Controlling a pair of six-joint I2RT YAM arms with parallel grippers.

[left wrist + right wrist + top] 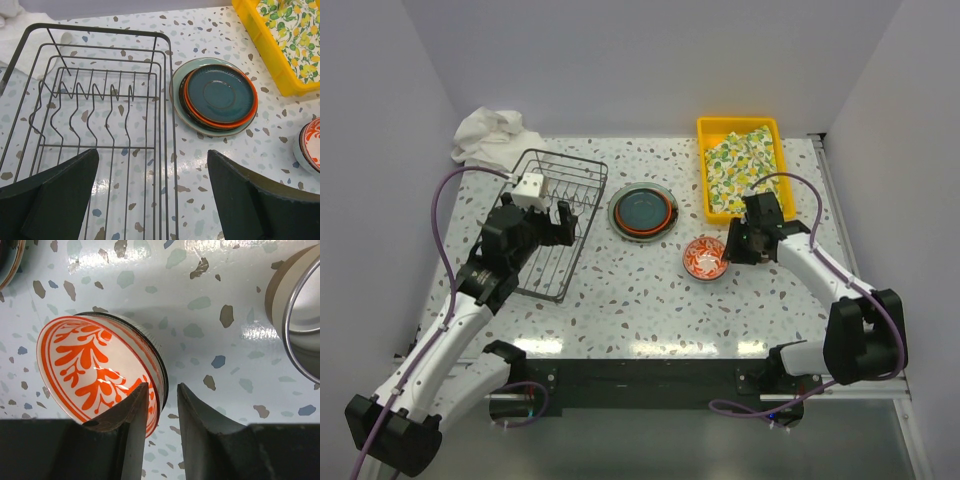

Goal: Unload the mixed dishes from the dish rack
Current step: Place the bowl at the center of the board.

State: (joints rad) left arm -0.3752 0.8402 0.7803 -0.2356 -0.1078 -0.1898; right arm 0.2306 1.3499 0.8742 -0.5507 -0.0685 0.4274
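Observation:
The dark wire dish rack [552, 215] [100, 31] lies at the left, and no dish shows between its tines. My left gripper [537, 222] [152, 200] hangs open above the rack's near right side. A stack of plates [642, 211] [220, 94], dark teal on top, rests on the table beside the rack. The red-white patterned bowl [705, 257] [95, 367] [310, 142] sits on the table. My right gripper [735, 245] [162, 405] is open astride its rim, one finger inside and the other clear of the wall. A grey-brown cup [280, 290] stands just beyond.
A yellow tray [708, 170] with a lemon-print cloth [740, 165] stands at the back right, close behind my right arm. A crumpled white cloth [490, 135] lies at the back left, behind the rack.

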